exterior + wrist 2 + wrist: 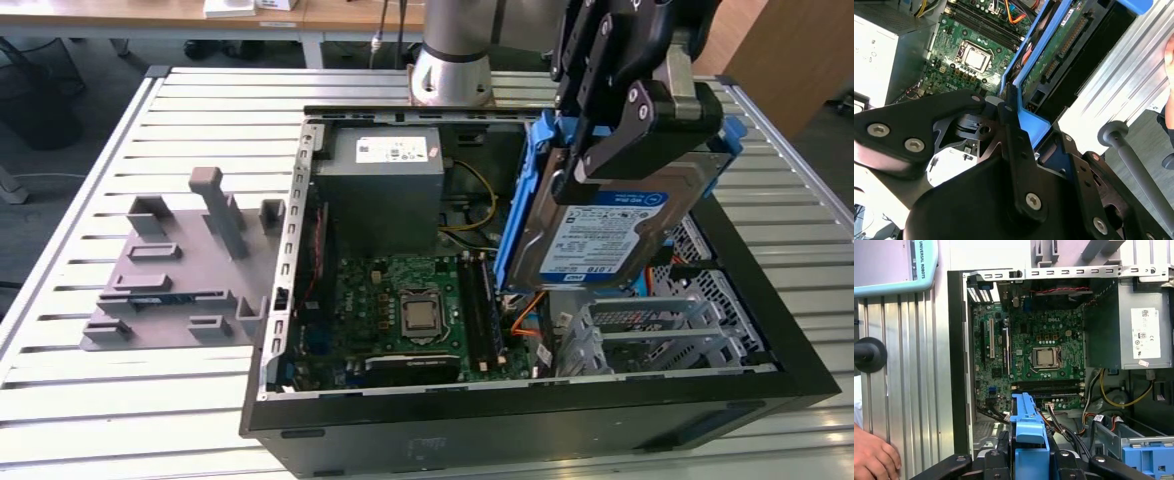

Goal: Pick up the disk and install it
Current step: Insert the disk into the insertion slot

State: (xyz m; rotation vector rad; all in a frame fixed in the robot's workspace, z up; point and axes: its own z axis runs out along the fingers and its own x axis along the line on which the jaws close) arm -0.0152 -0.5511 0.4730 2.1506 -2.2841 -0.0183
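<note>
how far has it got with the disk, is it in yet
Done: the disk is picked up, with the gripper shut on its blue frame. In hand: it hangs tilted over the open computer case, above the metal drive cage at the exterior view's right. Left: it is not yet seated in the case, so the install is not done.
</note>
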